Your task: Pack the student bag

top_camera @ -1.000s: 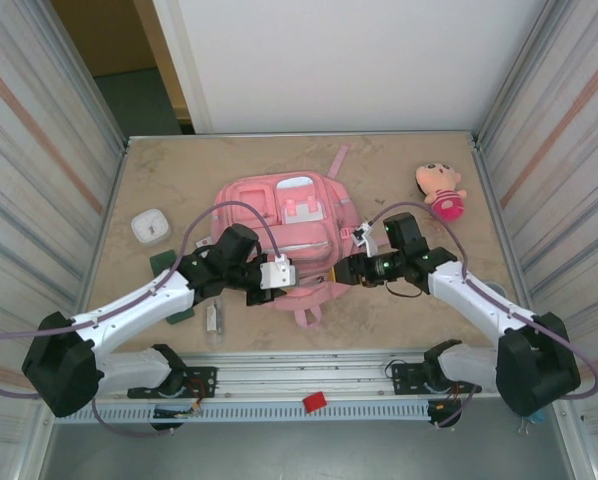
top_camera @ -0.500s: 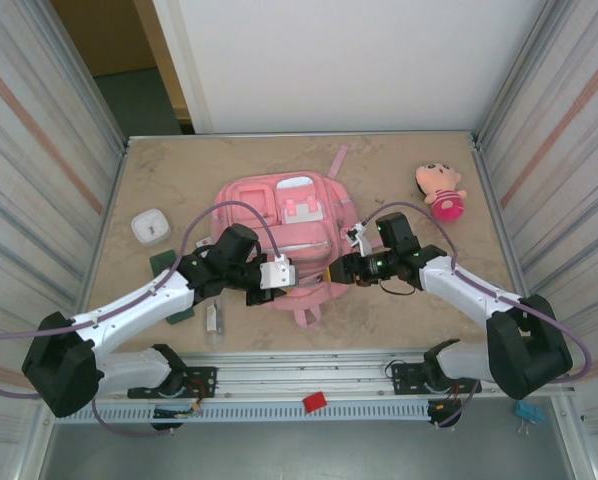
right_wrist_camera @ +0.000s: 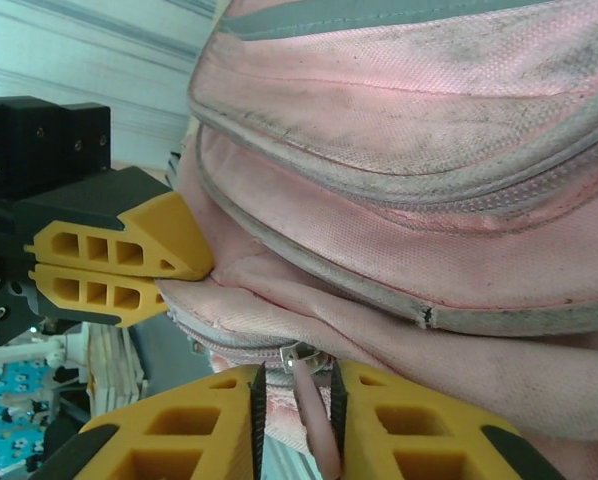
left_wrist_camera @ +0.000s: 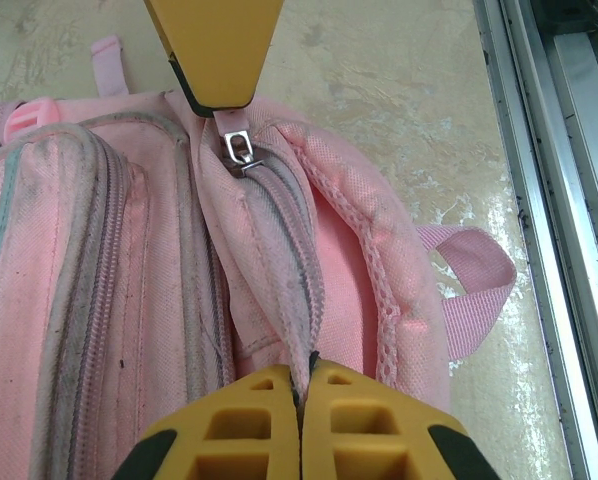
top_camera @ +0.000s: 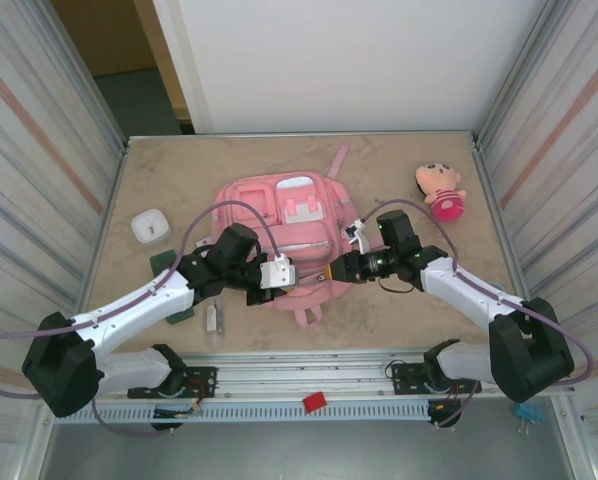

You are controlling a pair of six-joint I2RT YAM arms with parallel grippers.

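the right gripper has moved in to the lower edge of the student bag, flat at the middle of the worktop, its fingers narrowing round the zip pull, pinch not yet certain, while the left gripper stays clenched on its fabric, readying unzipping.

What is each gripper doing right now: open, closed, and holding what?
Left gripper: closed, pinching fabric of the bag.
Right gripper: fingers narrowly apart around the zipper pull; a grip cannot be told.
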